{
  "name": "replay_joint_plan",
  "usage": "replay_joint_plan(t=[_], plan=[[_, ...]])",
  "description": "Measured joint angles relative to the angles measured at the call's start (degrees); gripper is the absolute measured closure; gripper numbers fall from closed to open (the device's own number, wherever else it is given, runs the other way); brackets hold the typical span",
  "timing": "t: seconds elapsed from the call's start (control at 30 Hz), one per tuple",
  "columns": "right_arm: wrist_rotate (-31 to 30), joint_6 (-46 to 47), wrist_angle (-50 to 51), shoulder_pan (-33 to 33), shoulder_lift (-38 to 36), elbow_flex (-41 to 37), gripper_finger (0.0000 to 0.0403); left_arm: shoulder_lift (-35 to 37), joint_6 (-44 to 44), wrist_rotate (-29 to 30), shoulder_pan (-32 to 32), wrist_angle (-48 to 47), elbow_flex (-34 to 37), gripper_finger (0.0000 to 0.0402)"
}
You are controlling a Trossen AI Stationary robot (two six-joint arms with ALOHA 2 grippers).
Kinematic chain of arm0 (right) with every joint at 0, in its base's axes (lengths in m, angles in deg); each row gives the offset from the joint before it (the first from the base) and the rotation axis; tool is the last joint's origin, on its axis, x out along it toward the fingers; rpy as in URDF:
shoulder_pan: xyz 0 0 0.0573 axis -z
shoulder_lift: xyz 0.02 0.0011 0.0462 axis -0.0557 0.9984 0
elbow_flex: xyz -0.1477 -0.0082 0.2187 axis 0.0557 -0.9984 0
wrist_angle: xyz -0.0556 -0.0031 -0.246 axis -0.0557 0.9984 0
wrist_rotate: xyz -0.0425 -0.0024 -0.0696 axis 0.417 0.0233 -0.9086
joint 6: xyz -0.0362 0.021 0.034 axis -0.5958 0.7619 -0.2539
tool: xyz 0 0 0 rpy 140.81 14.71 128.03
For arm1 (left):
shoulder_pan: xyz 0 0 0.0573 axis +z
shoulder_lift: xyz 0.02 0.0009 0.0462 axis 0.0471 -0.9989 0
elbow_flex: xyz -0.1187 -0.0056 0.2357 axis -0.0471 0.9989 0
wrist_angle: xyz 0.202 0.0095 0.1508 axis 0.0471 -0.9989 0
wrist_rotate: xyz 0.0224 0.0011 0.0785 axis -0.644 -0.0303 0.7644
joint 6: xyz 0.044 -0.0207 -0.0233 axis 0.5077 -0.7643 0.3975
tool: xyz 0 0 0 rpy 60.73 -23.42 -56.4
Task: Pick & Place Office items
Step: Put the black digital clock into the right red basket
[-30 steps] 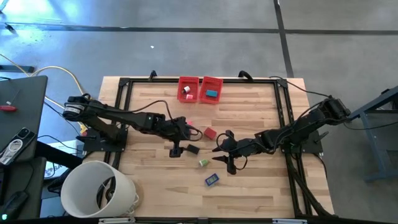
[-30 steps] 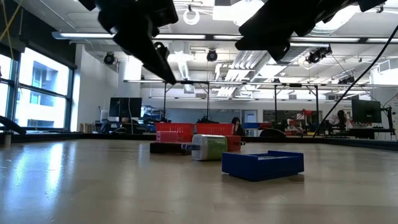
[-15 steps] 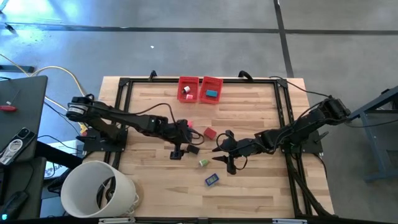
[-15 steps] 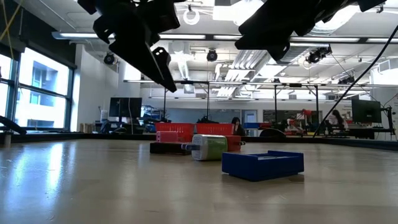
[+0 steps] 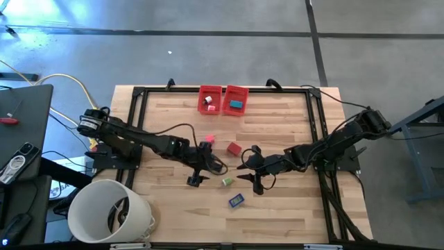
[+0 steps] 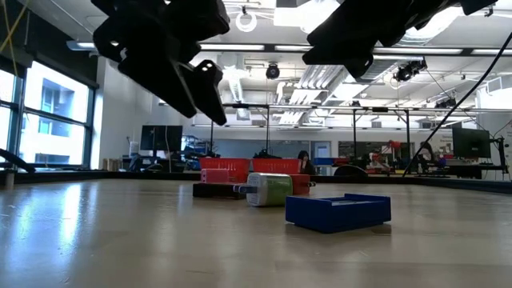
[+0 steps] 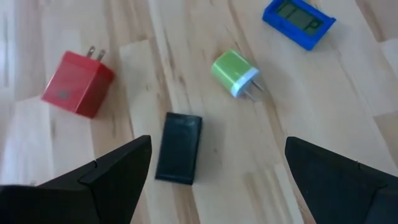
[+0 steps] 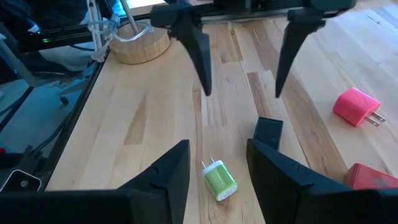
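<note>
Left claw (image 7: 214, 165) spread wide above a black block (image 7: 179, 148) on the bench (image 5: 166, 118) — right claw (image 8: 217, 168) part-open, pinching nothing.

The left gripper (image 5: 197, 174) moves toward 6 o'clock and now hangs wide open over the small flat black block (image 7: 179, 148).

Low view: both arms are cropped by the upper edge, fingertips visible. The black piece (image 6: 218, 190) and red bins (image 6: 225, 170) are partly concealed behind the green charger (image 6: 267, 190). High view: contents of the left red bin (image 5: 209, 100) are too small to identify. Right wrist view: the red piece (image 8: 373, 176) is cut off at the edge.
</note>
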Motion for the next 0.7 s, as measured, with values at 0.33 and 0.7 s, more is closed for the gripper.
replay_joint_plan(t=[0.33,0.7], plan=[[-0.04,-0.21,-0.04,0.0,0.0,0.0,0.0257,-0.77,0.23,0.47,-1.22,0.62,0.0,0.0041],[-0.04,-1.11,-0.46,0.0,0.0,0.0,0.0257,-5.93,0.43,1.18,-0.85,1.36,0.32,0.0041]])
